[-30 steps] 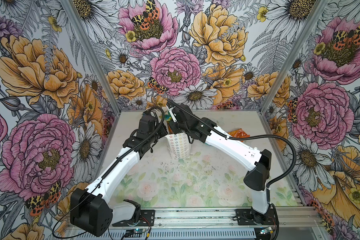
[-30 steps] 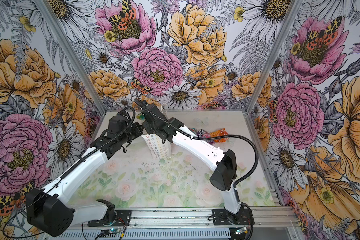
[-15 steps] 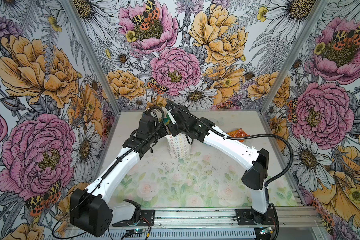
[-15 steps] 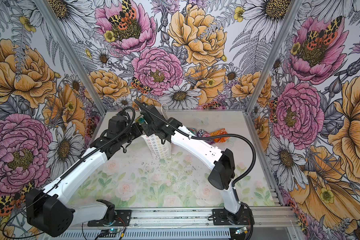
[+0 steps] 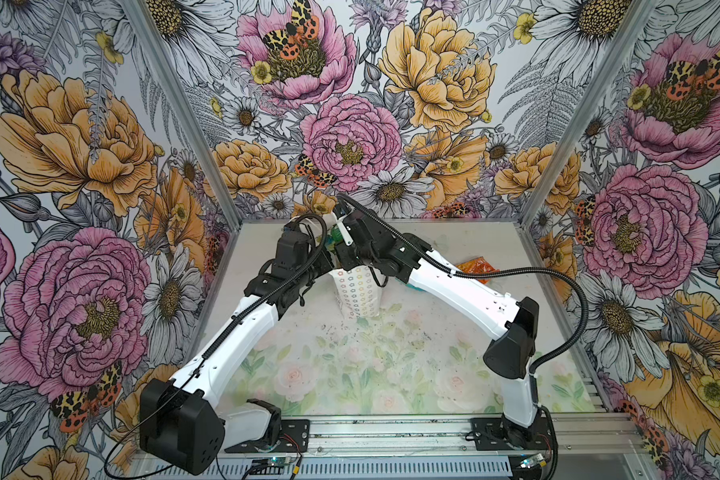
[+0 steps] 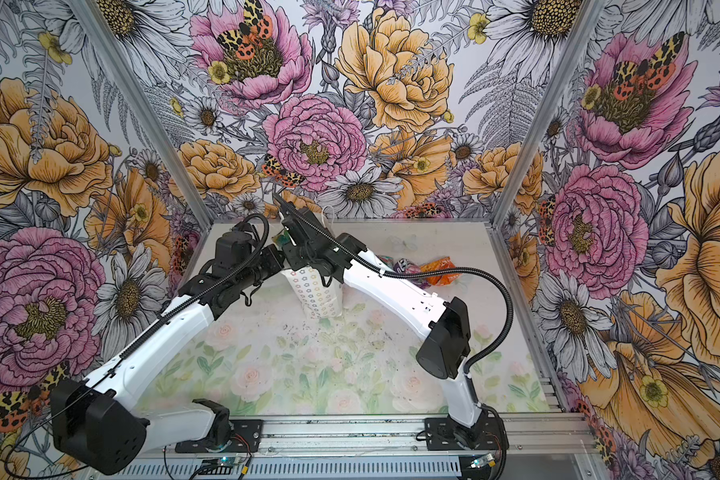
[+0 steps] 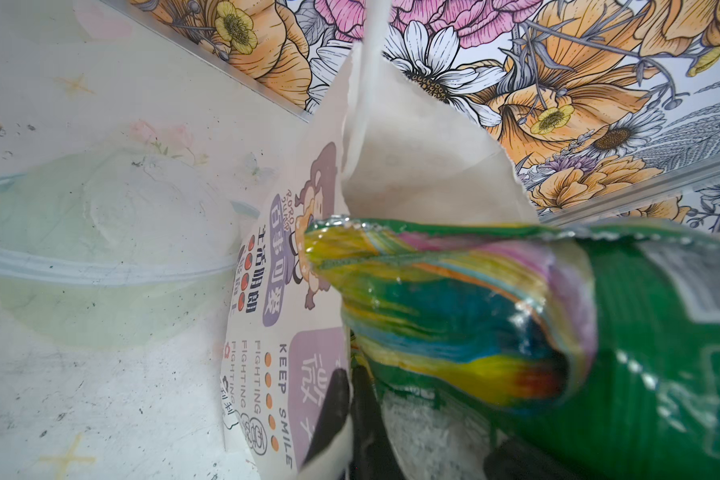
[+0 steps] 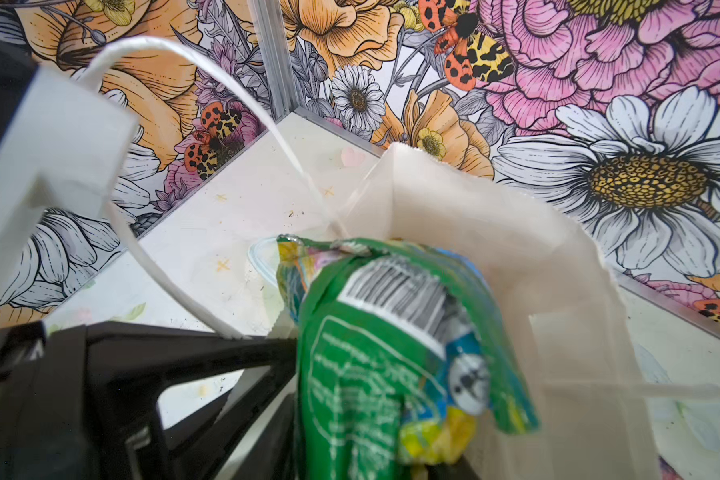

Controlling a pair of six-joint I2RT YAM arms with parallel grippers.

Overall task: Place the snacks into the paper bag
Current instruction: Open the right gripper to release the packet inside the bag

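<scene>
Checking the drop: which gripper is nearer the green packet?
Right. The green packet is at the tips of the right gripper, over the paper bag; the left gripper pinches the bag's rim beside it.

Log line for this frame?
left fingers: shut on paper bag edge; green snack packet: in bag mouth, sticking out; orange snack packet: on table

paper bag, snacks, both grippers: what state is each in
paper bag: upright, mouth open
green packet: at the bag mouth, not fully in
orange packet: lying outside the bag
left gripper: shut on the bag rim
right gripper: at the bag mouth, jaws not visible
</scene>
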